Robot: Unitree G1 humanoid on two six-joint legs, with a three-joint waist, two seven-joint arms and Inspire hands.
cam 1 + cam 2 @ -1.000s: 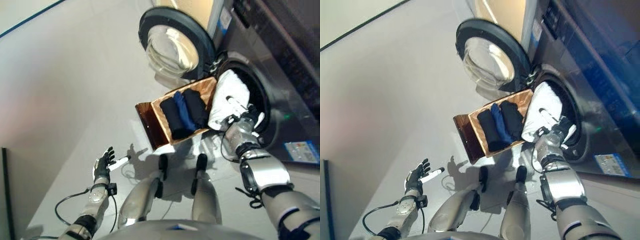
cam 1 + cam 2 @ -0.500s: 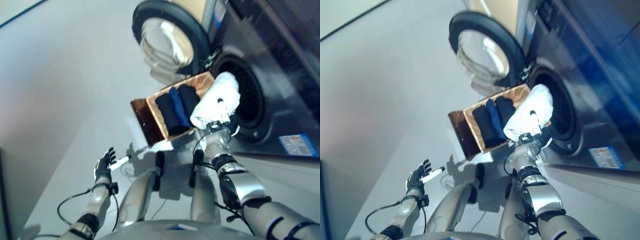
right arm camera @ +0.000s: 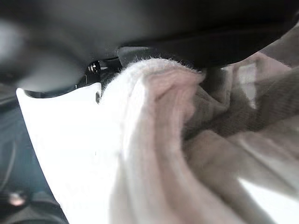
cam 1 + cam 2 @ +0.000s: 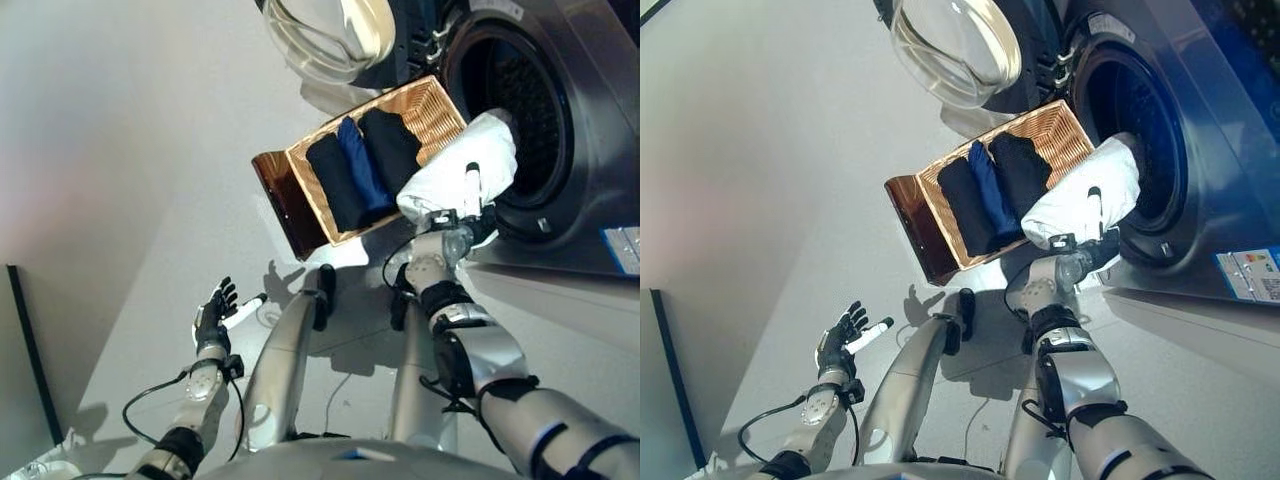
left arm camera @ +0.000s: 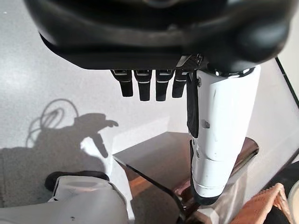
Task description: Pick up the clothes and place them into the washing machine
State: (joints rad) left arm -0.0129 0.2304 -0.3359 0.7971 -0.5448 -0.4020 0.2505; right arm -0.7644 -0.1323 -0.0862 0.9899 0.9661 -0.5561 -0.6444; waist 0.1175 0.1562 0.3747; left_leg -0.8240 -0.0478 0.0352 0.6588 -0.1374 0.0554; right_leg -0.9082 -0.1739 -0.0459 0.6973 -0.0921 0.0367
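- While the robot's left hand (image 4: pixel 213 318) hangs low over the pale grey floor (image 4: pixel 120 180) on the far left, its dark fingers (image 5: pixel 142 87) are straight and relaxed and its white-covered thumb sticks out, with nothing in its grasp.
- Further right, a woven wicker laundry basket (image 4: pixel 436 104) with a glossy brown end panel (image 4: pixel 277 201) sits tilted on the floor, just in front of the machine.
- Inside the basket lie folded dark clothes side by side: a black piece (image 4: pixel 337 186), a blue piece (image 4: pixel 359 167) and another black piece (image 4: pixel 391 147).
- Above the basket, the round glass door (image 4: pixel 955 45) of the washing machine stands swung open.
- To the right of the basket, the right hand (image 4: pixel 458 226) is clenched on a bundled white garment (image 4: pixel 455 172), its white thumb pressed against the cloth.
- That white garment is held up at the rim of the dark round drum opening (image 4: pixel 527 110), its upper end overlapping the opening.
- At the far right stands the dark grey washing machine's front (image 4: pixel 600 120).
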